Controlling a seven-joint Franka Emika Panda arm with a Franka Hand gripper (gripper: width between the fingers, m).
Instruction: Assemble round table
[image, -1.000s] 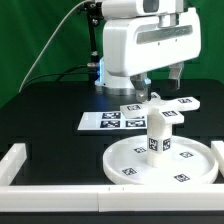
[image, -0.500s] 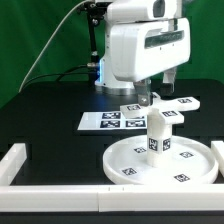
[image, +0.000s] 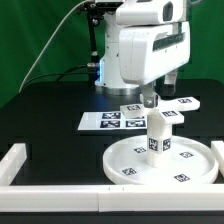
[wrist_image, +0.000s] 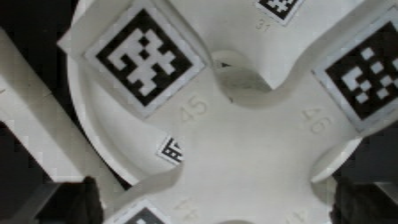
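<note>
One white border wall (image: 22, 160) edges the exterior view's left; the marker board (image: 102, 121) lies mid-table; rightward, the cylinder leg (image: 159, 139) stands on the round disc (image: 126, 160), the cross-shaped base (image: 163, 108) on top, under the gripper (image: 149, 98), its fingers spread open.

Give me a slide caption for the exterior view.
Open gripper hovers over the cross-shaped base atop the leg on the round disc.

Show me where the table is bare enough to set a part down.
Bare black table lies on the exterior view's left, between the marker board and the white border wall. It is crowded on the right: the round disc, the upright leg and the cross-shaped base under the open tool.
</note>
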